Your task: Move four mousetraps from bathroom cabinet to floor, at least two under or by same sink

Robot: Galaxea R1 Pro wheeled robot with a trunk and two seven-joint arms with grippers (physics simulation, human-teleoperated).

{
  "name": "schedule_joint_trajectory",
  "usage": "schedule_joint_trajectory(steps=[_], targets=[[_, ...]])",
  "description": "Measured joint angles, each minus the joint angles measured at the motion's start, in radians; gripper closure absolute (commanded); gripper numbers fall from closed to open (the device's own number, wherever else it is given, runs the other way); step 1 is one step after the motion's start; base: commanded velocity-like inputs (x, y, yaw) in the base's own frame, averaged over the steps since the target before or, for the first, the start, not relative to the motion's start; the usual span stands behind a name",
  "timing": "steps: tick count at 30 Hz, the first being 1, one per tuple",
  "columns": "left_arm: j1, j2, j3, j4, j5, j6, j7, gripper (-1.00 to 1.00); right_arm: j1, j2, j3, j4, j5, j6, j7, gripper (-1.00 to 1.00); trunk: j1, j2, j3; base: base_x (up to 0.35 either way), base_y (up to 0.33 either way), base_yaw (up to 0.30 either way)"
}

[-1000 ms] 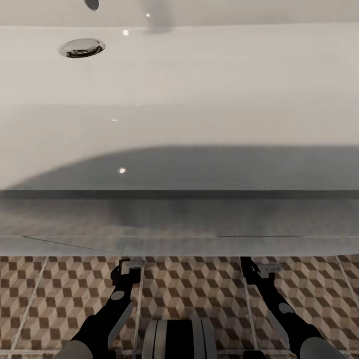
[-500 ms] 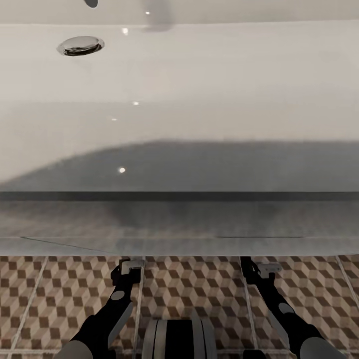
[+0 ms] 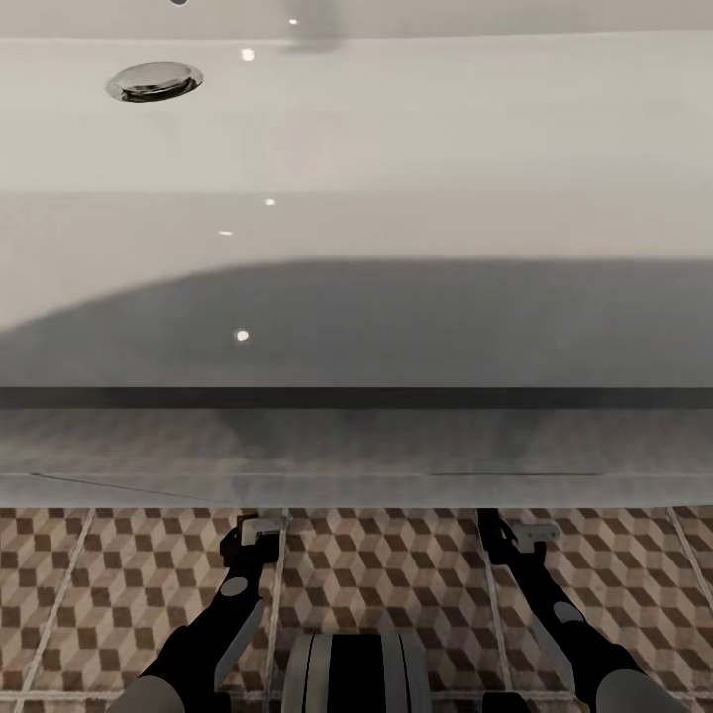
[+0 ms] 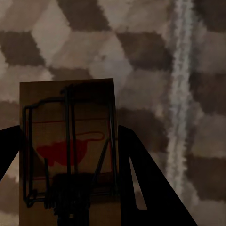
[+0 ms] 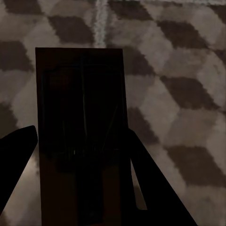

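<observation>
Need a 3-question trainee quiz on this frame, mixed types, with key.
1. True or false: the left hand holds a mousetrap.
2. What does the right hand carry? A) sponge B) mousetrap C) nothing
3. Fill in: both arms hang over the cube-patterned ____, in front of the white sink.

Key: 1 true; 2 B; 3 floor.

A bathroom: a wide white sink basin (image 3: pixel 396 149) with chrome drain (image 3: pixel 154 81), cube-patterned floor tiles (image 3: pixel 386 574) below it.
</observation>
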Motion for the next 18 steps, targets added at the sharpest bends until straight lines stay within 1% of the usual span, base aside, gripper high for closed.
schedule_joint_trajectory(steps=[10, 13, 18], targets=[[0.000, 0.000, 0.000, 0.000, 0.000, 0.000, -0.001, 1.00, 0.000, 0.000, 0.000, 0.000, 0.000, -0.001, 0.000, 1.00, 0.000, 0.000, 0.000, 0.000, 0.000, 0.000], [0.000, 0.000, 0.000, 0.000, 0.000, 0.000, -0.001, 1.00, 0.000, 0.000, 0.000, 0.000, 0.000, -0.001, 0.000, 1.00, 0.001, -0.001, -0.011, 0.000, 0.000, 0.000], [0.000, 0.000, 0.000, 0.000, 0.000, 0.001, 0.000, 1.00, 0.000, 0.000, 0.000, 0.000, 0.000, -0.002, 0.000, 1.00, 0.001, -0.001, -0.012, 0.000, 0.000, 0.000]])
